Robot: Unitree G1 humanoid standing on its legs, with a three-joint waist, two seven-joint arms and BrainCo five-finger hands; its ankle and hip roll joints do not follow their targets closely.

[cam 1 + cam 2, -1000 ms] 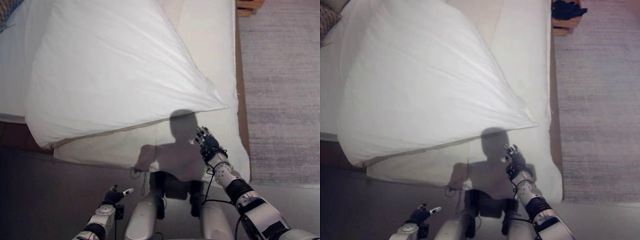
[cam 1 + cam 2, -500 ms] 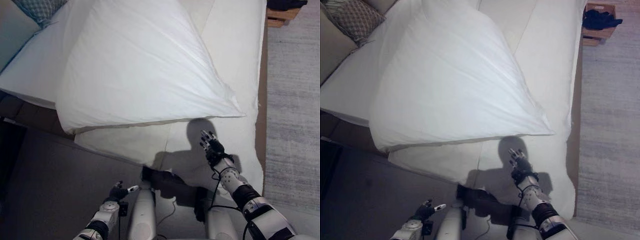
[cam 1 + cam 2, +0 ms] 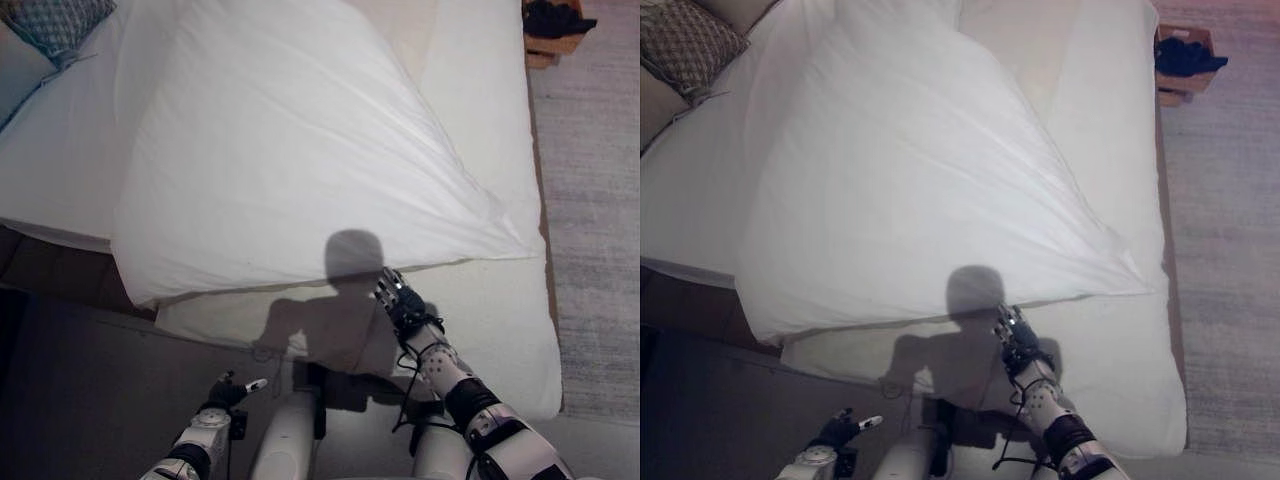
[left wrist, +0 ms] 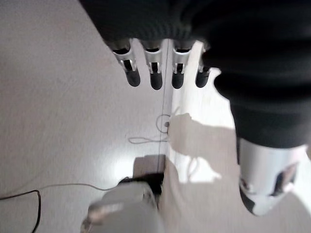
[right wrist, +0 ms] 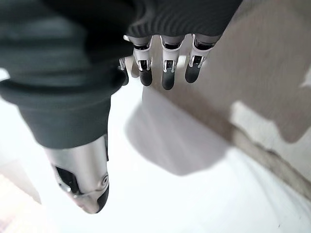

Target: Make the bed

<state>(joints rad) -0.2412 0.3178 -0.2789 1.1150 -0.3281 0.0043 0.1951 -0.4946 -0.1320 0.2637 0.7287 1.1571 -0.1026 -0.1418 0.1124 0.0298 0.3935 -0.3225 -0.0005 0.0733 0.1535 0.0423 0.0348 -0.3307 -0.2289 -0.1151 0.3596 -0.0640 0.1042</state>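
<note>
White duvet (image 3: 300,150) lies askew across the bed (image 3: 490,310), corner pointing right

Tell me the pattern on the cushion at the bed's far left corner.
The cushion has a fine diamond lattice, brownish; the right eye view shows it best.

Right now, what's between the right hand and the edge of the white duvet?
Nothing; the right hand's fingertips are already at the duvet's edge, as the left eye view shows.
</note>
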